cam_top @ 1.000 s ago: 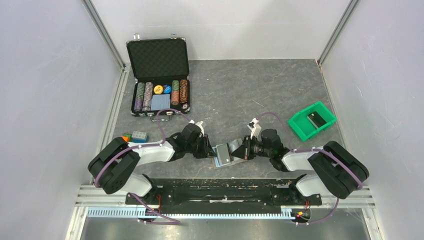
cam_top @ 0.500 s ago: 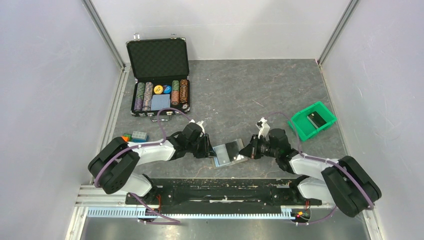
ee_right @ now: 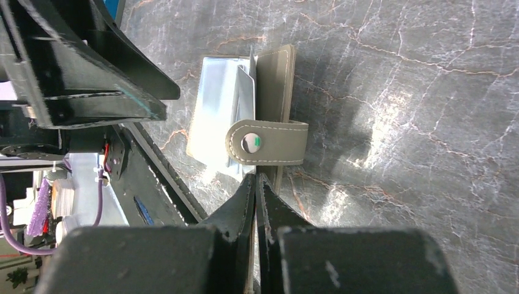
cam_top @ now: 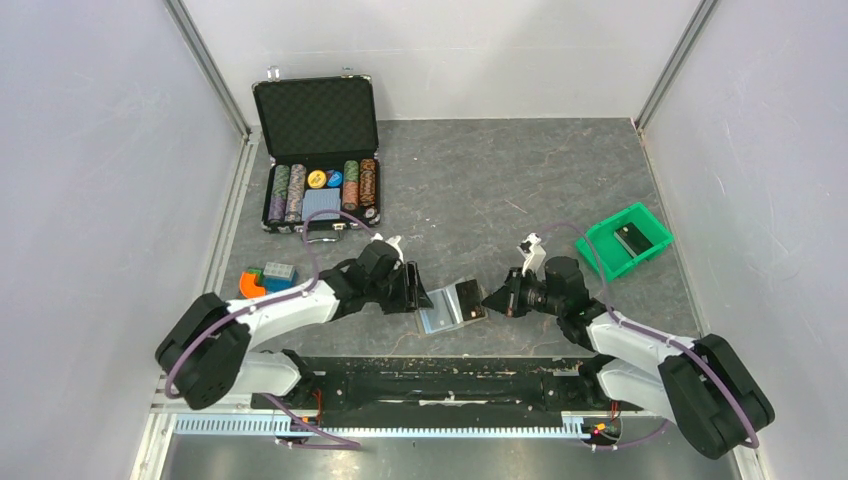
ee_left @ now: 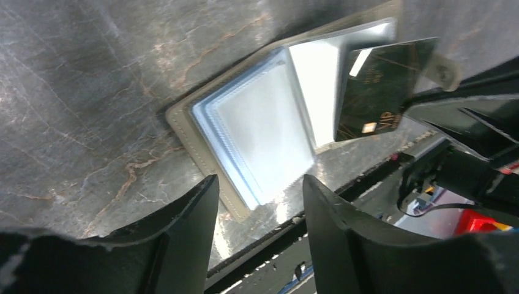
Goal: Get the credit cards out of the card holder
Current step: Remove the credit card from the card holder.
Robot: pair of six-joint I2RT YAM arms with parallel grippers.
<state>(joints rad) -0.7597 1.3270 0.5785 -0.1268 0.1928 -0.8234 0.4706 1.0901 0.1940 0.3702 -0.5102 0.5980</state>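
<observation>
Tan card holder (cam_top: 440,318) lies spread open on the grey marbled worktop (cam_top: 480,190), between the two claws and close to the arm bases. Inner side is up: pale-blue clear sleeves inside a stitched tan border.

One credit card (ee_left: 382,79) stands partly out of the half nearer the right arm, tilted up off the sleeve. The card is dark, near black, with a fine gold line pattern. Gold lettering near its lower corner reads "VIP", with a small gold square beside it.

Closing strap (ee_right: 266,142) carries a metal snap with a green dot at its centre and points toward the right claw.

- **Left claw** (ee_left: 260,184): fingers spread with nothing between them, hovering at the holder's left edge.
- **Right claw** (ee_right: 256,180): fingers pressed together, nipping the card's outer edge. The strap hides that contact in the right wrist view.
</observation>
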